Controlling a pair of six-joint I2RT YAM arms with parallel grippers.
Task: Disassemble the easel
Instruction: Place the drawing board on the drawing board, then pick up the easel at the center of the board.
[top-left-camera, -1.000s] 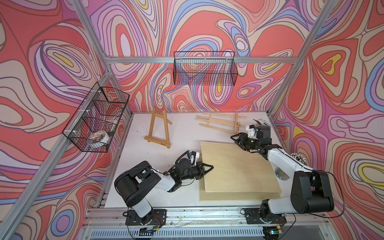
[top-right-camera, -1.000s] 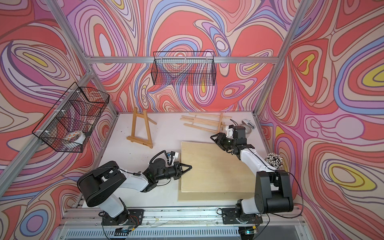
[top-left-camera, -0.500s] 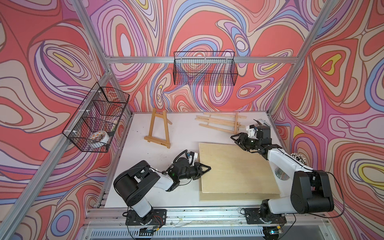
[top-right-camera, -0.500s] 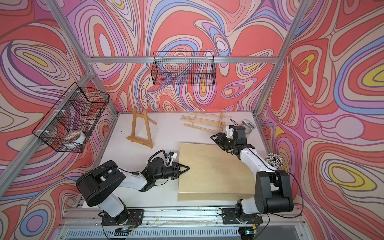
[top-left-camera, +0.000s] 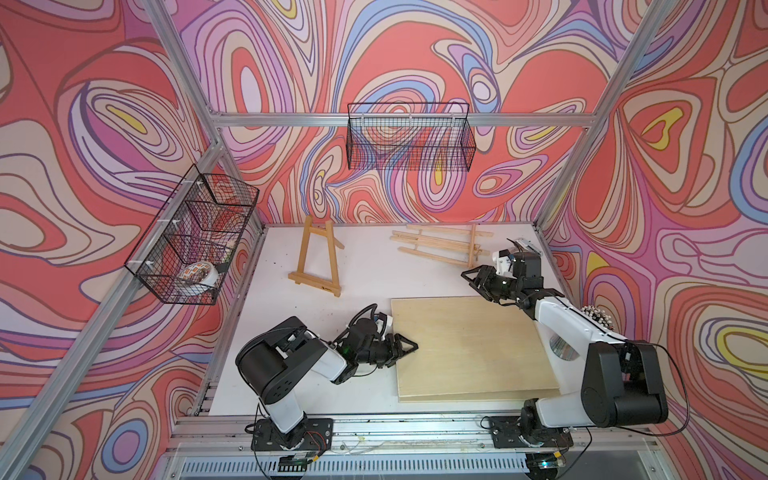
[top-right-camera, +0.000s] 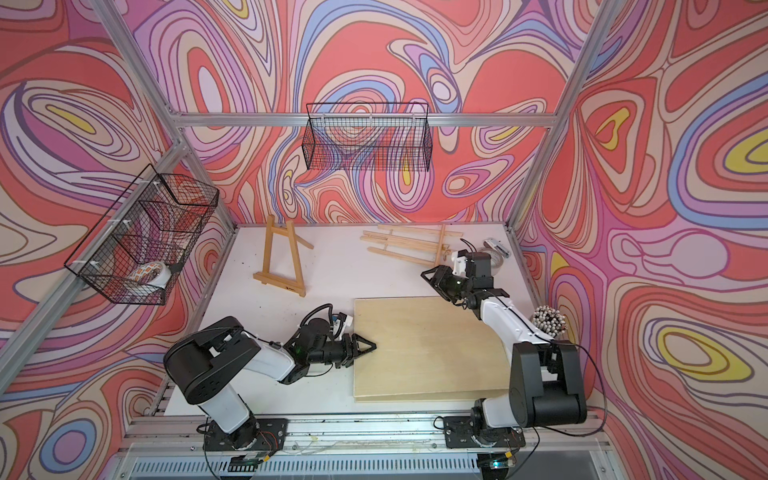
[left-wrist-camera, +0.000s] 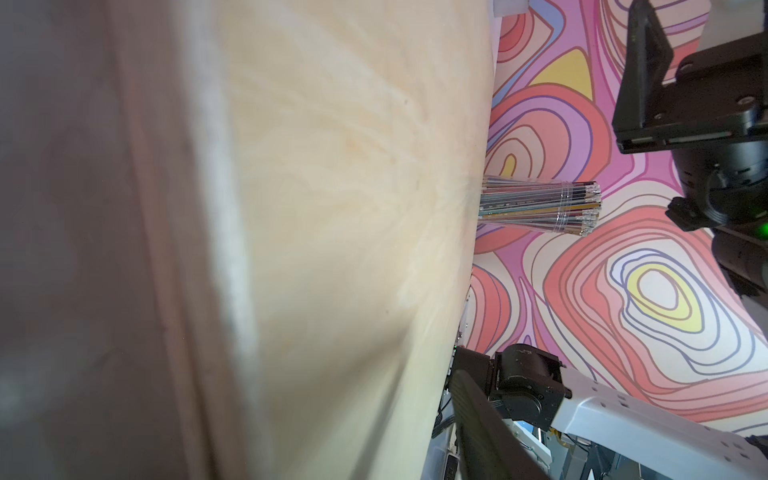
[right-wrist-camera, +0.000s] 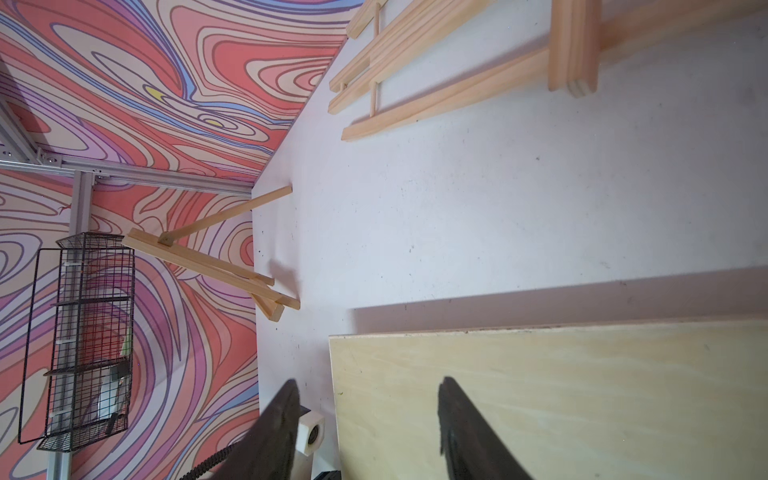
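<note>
Large wooden easel (top-left-camera: 472, 247) lies flat behind the flat plywood board (top-left-camera: 469, 345).

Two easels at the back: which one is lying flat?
The larger easel, at the back right: its slats lie flat on the table. The small easel to its left stands upright on its own legs.
</note>
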